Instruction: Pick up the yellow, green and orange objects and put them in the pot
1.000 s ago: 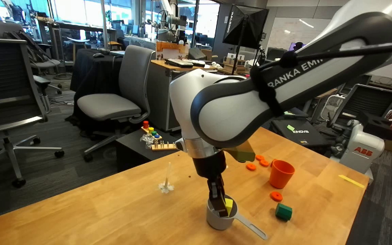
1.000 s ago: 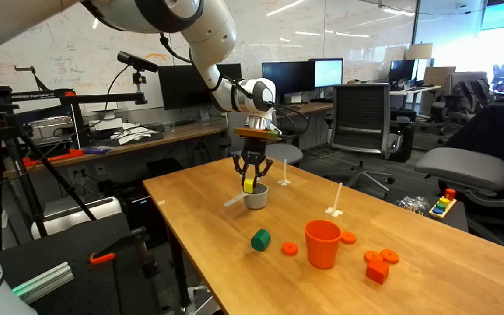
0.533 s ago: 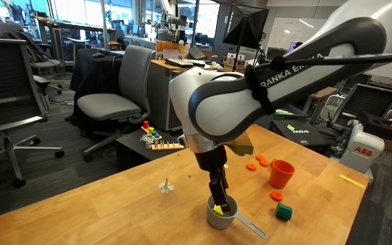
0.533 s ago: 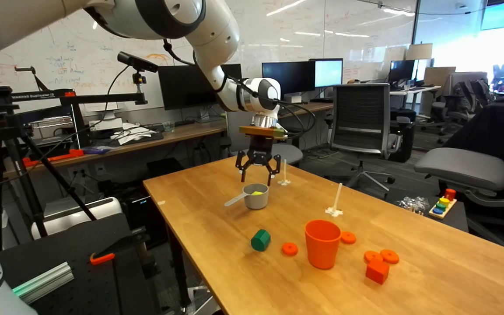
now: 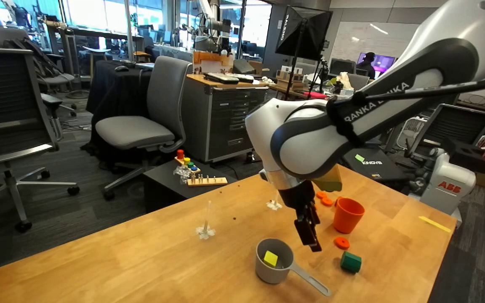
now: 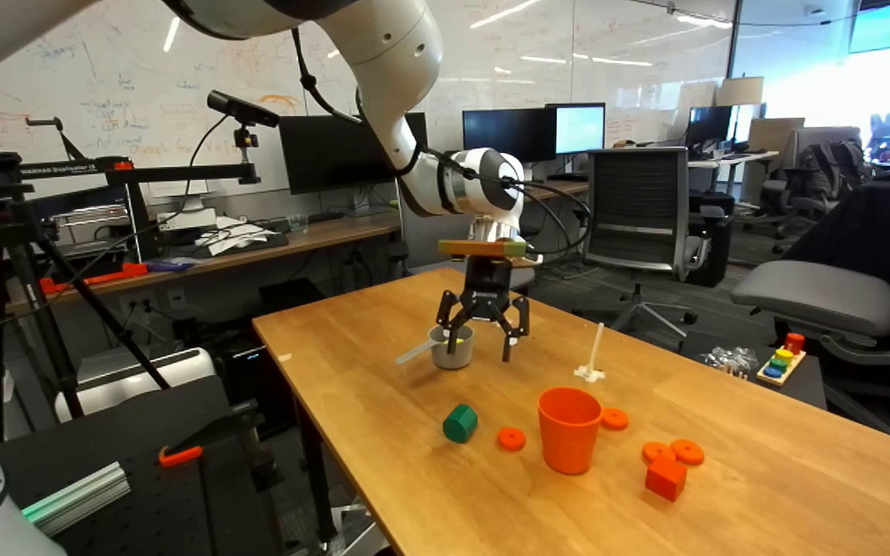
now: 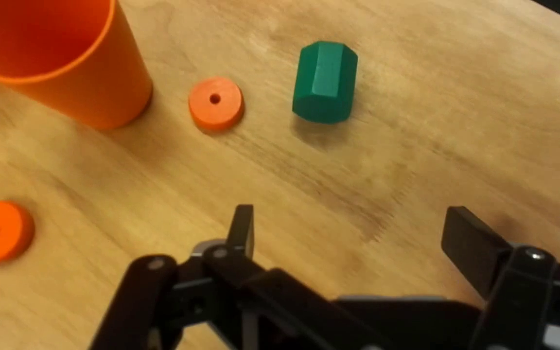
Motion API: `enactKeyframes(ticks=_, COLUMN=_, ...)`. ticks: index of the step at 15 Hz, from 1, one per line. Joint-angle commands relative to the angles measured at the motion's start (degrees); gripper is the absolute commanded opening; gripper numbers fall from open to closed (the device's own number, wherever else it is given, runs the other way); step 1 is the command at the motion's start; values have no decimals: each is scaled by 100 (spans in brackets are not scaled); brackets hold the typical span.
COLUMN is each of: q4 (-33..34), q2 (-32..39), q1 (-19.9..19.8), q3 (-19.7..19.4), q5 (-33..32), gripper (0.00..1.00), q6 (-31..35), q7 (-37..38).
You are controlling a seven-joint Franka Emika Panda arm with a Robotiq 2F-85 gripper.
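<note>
The green block [image 7: 325, 82], likely next, lies on its side on the surface [image 5: 141, 261], apart from the pot [image 5: 268, 275] holding the yellow block [image 5: 270, 259]. In the wrist view it is ahead of the hand [image 7: 350, 214], long axis roughly square to the line between the 2 fingertips [image 7: 469, 243], so closing should pinch its flanks. The hand is spread wide, gripping nothing. The orange-red cube [image 6: 666, 478] sits past the cup [image 6: 570, 434].

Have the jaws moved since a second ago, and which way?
Yes. In both exterior views the jaws have shifted right in the picture, away from the unmoved pot, toward the orange cup.
</note>
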Motion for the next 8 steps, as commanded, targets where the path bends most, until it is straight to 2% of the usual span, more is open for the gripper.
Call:
enactKeyframes(ticks=1, q4=-1018, q2=-423, q1=-124, q3=22, q5=-59, gripper=100, q6=450, q7=327)
enactKeyframes(ticks=8, q4=-2238, q2=-582, q1=-392, q3=4, q5=-46, gripper=100, q6=1551, q7=423)
